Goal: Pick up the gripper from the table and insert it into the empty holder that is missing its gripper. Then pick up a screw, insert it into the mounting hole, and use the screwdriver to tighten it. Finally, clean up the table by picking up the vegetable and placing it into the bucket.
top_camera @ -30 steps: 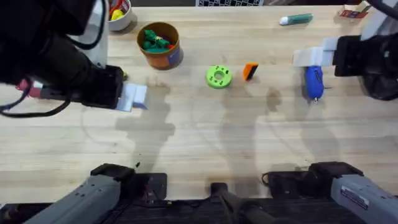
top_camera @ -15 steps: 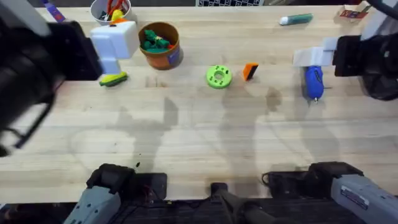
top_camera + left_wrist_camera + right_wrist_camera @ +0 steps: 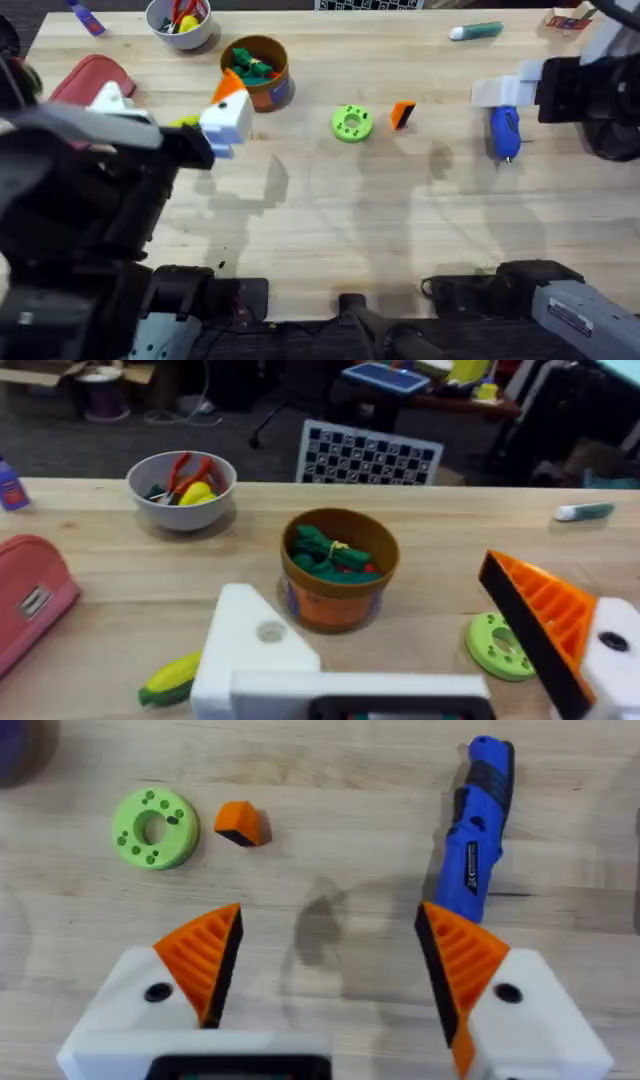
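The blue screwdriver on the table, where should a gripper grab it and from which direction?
Grip the blue screwdriver around its thick mid-body, probably coming straight down from above with the fingers straddling its width. It lies flat on the table with bare wood on both long sides, and the right gripper, fingers open, hangs right beside it.

left claw (image 3: 225, 118) near bucket (image 3: 257, 72), possibly open | screwdriver (image 3: 503, 131) far right

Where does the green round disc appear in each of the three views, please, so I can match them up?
Overhead: green disc mid-table, left of the orange block.
Left wrist: disc beside the bucket.
Right wrist: disc next to the orange block.
Shared landmark: the disc itself.
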Controlling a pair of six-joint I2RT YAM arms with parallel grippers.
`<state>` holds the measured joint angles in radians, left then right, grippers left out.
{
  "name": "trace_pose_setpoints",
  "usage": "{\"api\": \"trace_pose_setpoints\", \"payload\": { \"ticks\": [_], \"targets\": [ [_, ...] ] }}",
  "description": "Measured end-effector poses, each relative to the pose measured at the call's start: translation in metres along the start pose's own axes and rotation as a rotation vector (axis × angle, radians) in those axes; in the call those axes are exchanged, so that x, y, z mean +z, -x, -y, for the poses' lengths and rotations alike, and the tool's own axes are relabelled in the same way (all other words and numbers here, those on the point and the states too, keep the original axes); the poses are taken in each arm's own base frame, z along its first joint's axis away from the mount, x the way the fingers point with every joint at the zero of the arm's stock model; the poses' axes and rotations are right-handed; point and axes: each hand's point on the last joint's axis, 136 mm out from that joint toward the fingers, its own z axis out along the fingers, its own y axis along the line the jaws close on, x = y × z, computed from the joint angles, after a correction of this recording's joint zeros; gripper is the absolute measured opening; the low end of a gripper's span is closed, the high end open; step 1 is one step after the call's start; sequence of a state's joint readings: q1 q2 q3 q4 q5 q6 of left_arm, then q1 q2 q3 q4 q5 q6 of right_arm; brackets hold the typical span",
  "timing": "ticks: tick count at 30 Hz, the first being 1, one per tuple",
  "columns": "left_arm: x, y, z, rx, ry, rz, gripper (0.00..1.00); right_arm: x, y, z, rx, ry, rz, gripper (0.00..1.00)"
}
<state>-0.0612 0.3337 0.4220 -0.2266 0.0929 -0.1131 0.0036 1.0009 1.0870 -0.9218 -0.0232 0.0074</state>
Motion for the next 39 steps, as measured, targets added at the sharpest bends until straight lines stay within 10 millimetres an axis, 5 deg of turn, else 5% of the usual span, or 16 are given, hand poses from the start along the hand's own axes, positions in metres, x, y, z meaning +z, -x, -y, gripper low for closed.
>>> {"api": "trace_pose_setpoints", "payload": {
  "ticks": [6, 16, 31, 39],
  "targets": [
    [-0.003, -0.026, 0.008, 0.012, -0.111, 0.067, 0.988, 0.000, 0.000, 0.000, 0.000, 0.000, 0.000, 0.994],
    [-0.010, -0.073, 0.051, 0.130, -0.409, 0.120, 0.986, 0.000, 0.000, 0.000, 0.000, 0.000, 0.000, 0.994],
    [-0.039, -0.087, 0.095, 0.151, -0.719, 0.096, 0.987, 0.000, 0.000, 0.000, 0.000, 0.000, 0.000, 0.994],
    [-0.059, -0.112, 0.114, 0.127, -0.893, -0.011, 0.987, 0.000, 0.000, 0.000, 0.000, 0.000, 0.000, 0.992]
  ]
}}
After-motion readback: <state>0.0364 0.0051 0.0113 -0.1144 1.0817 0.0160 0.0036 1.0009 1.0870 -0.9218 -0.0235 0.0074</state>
